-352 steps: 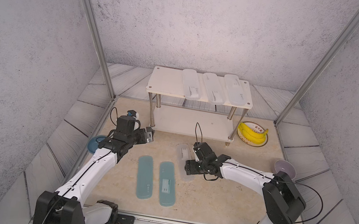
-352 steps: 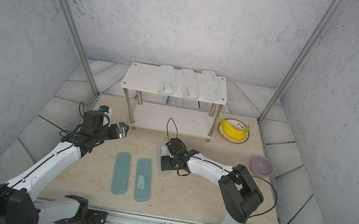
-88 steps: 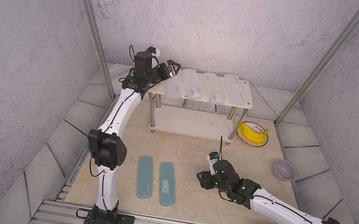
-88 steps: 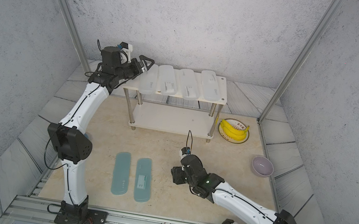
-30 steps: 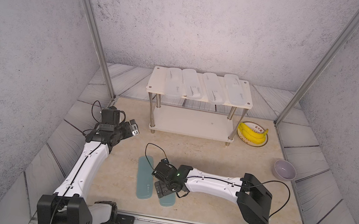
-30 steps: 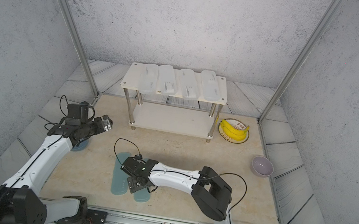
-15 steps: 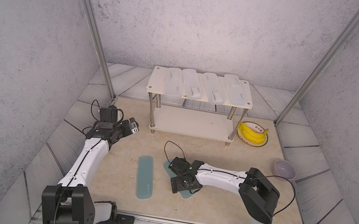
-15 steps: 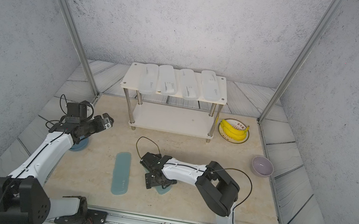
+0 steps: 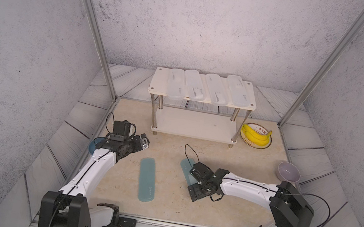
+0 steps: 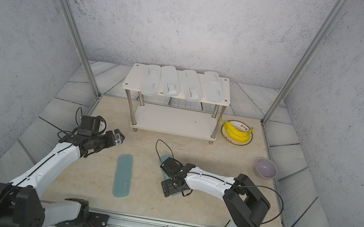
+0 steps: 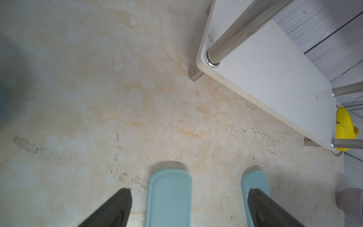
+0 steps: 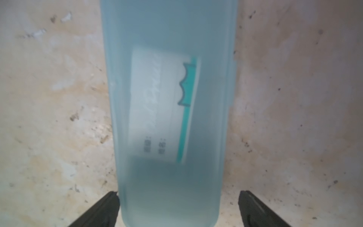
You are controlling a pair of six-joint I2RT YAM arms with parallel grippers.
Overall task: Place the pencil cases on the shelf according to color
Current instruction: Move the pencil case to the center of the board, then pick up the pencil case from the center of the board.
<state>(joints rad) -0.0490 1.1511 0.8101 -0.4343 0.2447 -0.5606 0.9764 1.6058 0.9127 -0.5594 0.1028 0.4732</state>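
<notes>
Frosted cases (image 9: 195, 85), four, on shelf (image 9: 160, 80); teal cases (image 9: 147, 179), two, on floor (image 9: 170, 147); left end effector (image 11: 188, 190) and right end effector (image 12: 177, 192) wide.

left arm (image 9: 94, 169) is stretched from near left toward far | left gripper (image 11: 189, 191) jaws are spread apart | right arm (image 9: 248, 189) is reached leftward, low | right gripper (image 12: 178, 193) jaws are spread wide
</notes>
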